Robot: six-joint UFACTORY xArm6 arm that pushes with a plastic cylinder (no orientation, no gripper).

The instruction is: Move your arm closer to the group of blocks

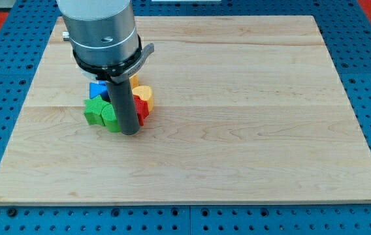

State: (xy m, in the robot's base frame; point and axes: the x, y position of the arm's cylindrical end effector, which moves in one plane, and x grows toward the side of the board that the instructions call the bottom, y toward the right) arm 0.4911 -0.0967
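Observation:
A tight group of blocks lies at the board's left centre. It holds two green blocks (100, 112), and blue, yellow and red blocks (142, 109); their shapes are partly hidden. My rod comes down from the arm's grey housing (100, 32). My tip (129, 133) rests on the board at the group's bottom edge, touching or nearly touching the green and red blocks. The rod hides the middle of the group.
The wooden board (251, 124) lies on a blue perforated table (2, 78). The arm's housing covers the board's upper left part, above the blocks.

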